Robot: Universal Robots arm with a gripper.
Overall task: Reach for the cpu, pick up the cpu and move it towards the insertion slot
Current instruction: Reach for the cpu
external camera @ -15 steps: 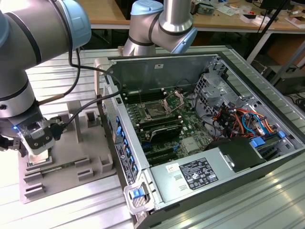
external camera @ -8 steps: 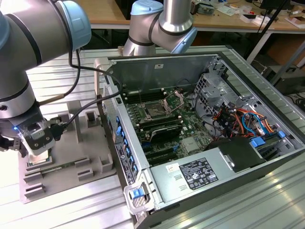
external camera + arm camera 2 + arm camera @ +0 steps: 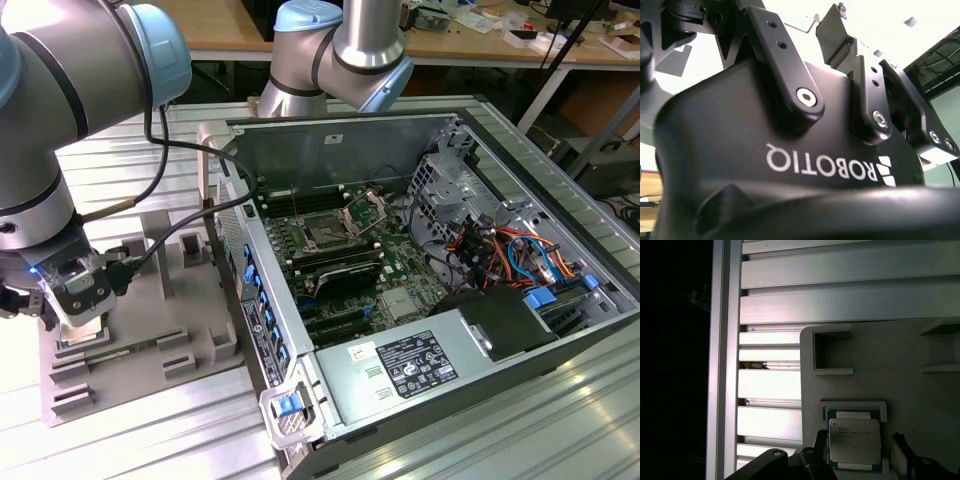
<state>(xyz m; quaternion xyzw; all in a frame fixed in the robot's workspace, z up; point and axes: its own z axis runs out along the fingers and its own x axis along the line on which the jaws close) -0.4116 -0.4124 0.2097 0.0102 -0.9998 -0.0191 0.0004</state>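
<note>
Robot arm (image 3: 60,90), exterior view: silver links with pale blue joint caps, folded over toward the exterior view's left. The wrist (image 3: 25,215) points downward, and the black gripper (image 3: 78,318) hangs low beneath it. First wrist view: the two fingers (image 3: 901,452) stand spread apart, gripping nothing. Second wrist view: gripper body seen close up.
</note>
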